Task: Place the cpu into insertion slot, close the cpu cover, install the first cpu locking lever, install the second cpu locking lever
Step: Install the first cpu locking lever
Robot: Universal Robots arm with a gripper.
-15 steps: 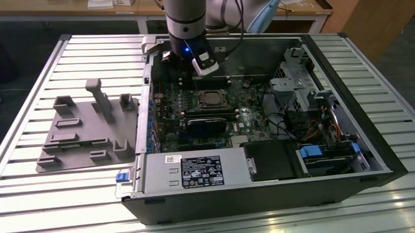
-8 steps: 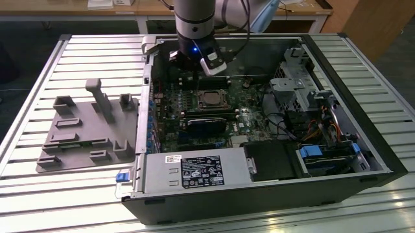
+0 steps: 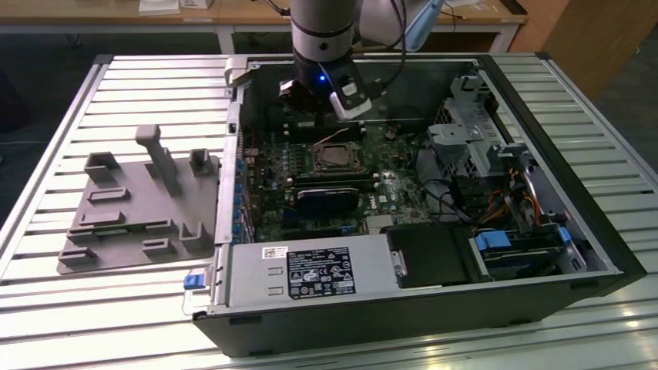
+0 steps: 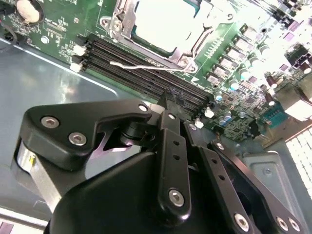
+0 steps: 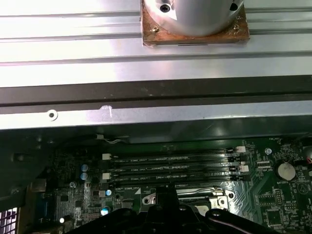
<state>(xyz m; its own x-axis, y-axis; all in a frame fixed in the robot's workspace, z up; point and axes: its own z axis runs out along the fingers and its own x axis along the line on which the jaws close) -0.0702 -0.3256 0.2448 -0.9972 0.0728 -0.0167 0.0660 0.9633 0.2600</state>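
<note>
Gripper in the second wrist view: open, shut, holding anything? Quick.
Gripper: jaws closed, holding nothing that shows; tip above the memory slots beside the cpu.

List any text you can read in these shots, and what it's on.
Nothing is legible enough to quote.
The black label on the power supply: print and symbols, too small to read.
The white sticker beside it: too small to read.
White print along the memory slots, first wrist view: blurred, unreadable.
The cpu face, second wrist view: no legible marking.
</note>
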